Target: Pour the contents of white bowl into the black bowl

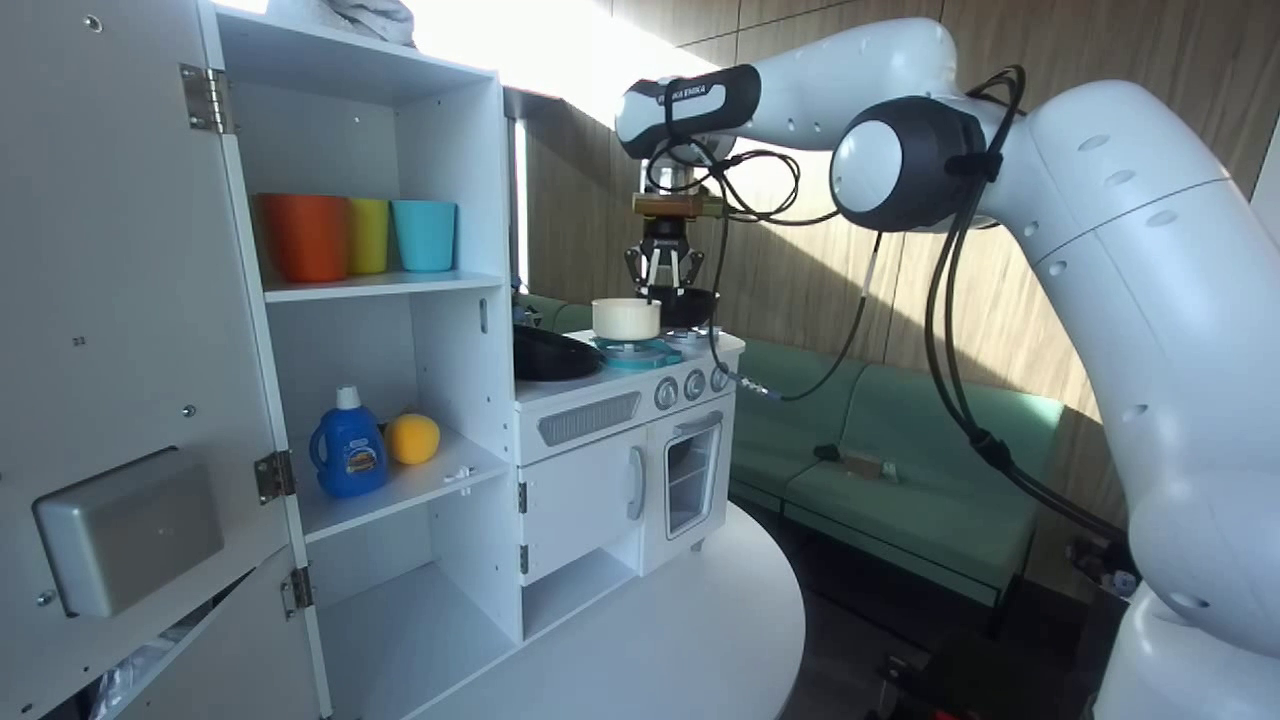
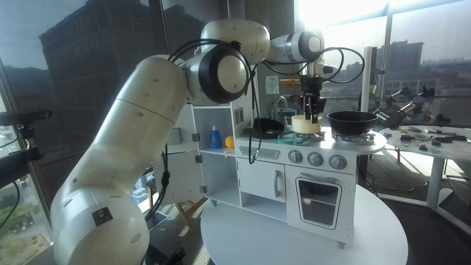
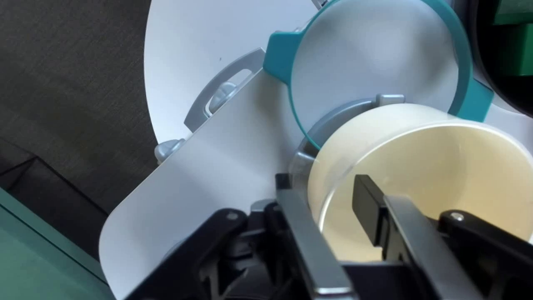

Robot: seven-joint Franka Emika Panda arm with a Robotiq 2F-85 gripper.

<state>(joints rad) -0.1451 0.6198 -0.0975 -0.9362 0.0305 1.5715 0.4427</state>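
Black bowl (image 2: 272, 123): left of the white bowl (image 2: 298, 126) in both exterior views, and it looks tilted; your wrist view shows green pieces (image 3: 514, 50) in it — which fits a finished pour, though nothing proves where they came from.
Teal-rimmed piece (image 3: 460, 41): just beside the white bowl, partly hidden by it in your wrist view (probably no part of your job).
White bowl: upright, with the stove top (image 3: 233, 179) beneath it; you see no contents inside, but the gripper (image 3: 324, 189) covers some of the interior.
Gripper: fingers apart, astride the white bowl's rim — one inside, one outside; you can't tell whether either touches the wall.
Dark pan (image 2: 351, 123): right of the white bowl, contents not showing; it might be your target instead.
Pour: likely done, leaving you only to back out; otherwise you have yet to grip, lift and tip.
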